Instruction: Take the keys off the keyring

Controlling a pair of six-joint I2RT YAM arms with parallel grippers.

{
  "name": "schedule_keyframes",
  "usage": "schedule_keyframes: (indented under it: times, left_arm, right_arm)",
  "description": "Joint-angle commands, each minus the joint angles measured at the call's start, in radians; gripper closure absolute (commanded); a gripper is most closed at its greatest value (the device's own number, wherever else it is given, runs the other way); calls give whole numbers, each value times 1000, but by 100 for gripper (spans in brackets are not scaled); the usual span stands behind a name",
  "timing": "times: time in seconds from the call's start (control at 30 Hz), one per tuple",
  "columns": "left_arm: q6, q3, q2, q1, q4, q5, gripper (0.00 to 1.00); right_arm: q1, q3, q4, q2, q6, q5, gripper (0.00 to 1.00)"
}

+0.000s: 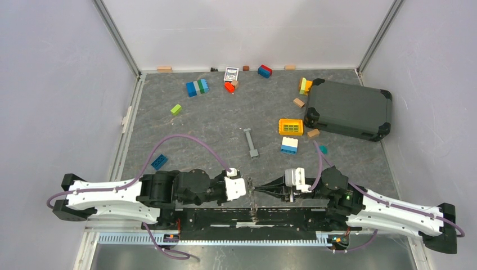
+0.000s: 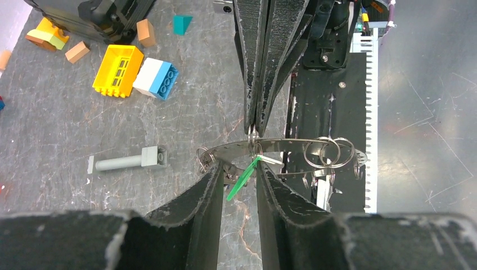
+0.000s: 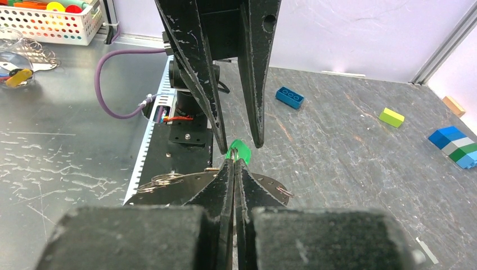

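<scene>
Over the middle of the counter's (image 1: pixel 214 129) near edge, the right claw (image 2: pixel 253 128) is clenched on the silver keyring (image 2: pixel 298 144) and holds it off the surface. Small rings (image 2: pixel 322 152) are threaded on the keyring. The left claw (image 2: pixel 239 169) faces it, released, with fingers parted either side of the green key (image 2: pixel 243 178), which dangles from the keyring.

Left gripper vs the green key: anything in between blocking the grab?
Nothing visible does. The green key already hangs in the gap between the fingers of the open left gripper, with no other part between key and fingers. The right gripper, shut on the keyring, sits just beyond the left fingertips, outside that gap.
</scene>
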Motion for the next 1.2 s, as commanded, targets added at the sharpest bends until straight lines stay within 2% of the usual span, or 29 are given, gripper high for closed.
schedule_keyframes:
  times: [0.0, 0.23, 0.53, 0.87, 0.97, 1.17]
  left_arm:
    - [-29, -2, 11, -3, 53, 24, 65]
    - [-26, -11, 23, -3, 62, 45, 71]
    - [-23, -10, 59, -2, 50, 90, 97]
    - [-33, -20, 79, -2, 100, 114, 98]
    - [-37, -21, 77, -2, 106, 107, 94]
    - [-49, -31, 45, -3, 119, 60, 64]
  right_arm:
    - [1, 6, 73, -12, -12, -14, 100]
    - [1, 8, 74, -21, -11, -17, 100]
    - [1, 8, 81, -39, -12, -9, 100]
    - [1, -8, 115, -60, 1, 6, 100]
    - [1, -14, 122, -61, 5, 5, 100]
    - [1, -21, 126, -65, 7, 6, 100]
